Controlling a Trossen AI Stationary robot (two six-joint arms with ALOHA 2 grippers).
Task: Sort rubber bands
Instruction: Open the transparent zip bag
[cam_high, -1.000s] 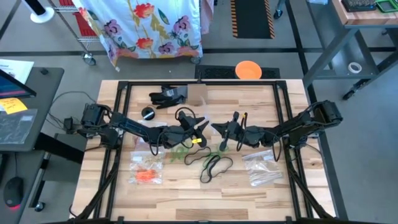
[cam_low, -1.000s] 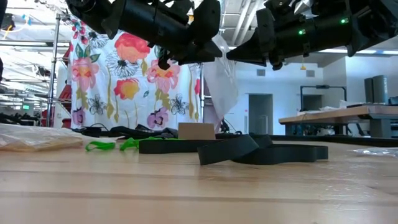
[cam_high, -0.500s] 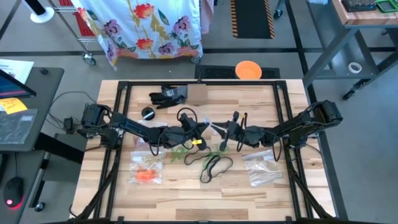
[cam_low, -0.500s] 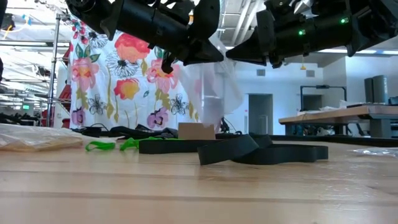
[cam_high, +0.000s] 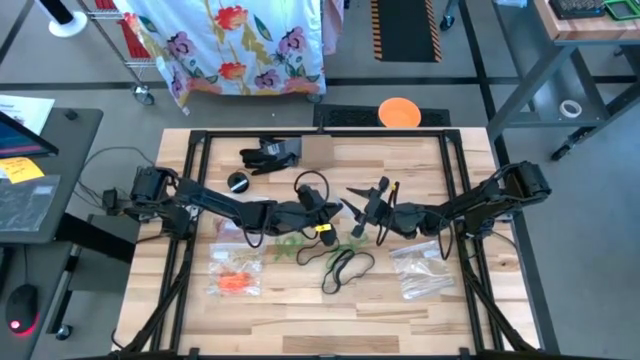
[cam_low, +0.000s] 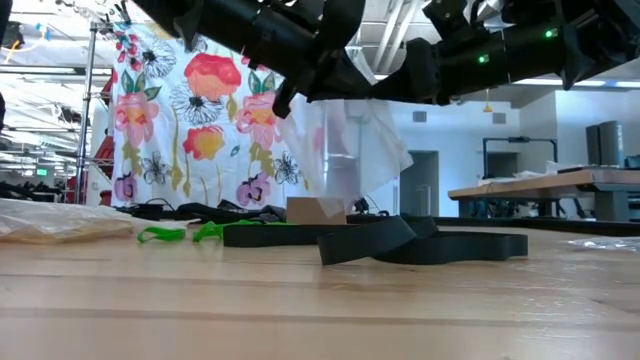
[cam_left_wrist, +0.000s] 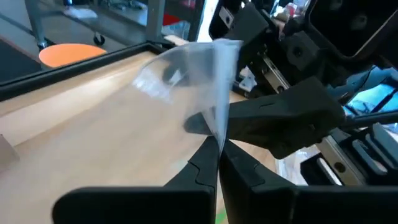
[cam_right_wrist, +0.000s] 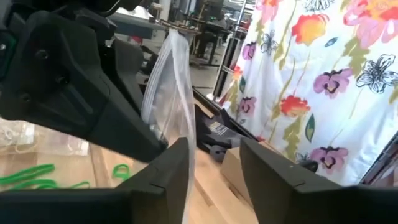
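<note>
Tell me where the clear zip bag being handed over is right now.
The clear zip bag hangs above the table's middle, pinched by the left gripper, with the open right gripper beside it.

Two matte black jointed arms, green indicator lights on one, ending in smooth angular black fingers (cam_right_wrist: 163, 176).

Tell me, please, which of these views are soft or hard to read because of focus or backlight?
Low view: both arms are dark silhouettes against the bright room, and the near tabletop is out of focus. Left wrist view: the clear bag is smeared and washed out. Right wrist view: the floral cloth behind is sharp.
</note>
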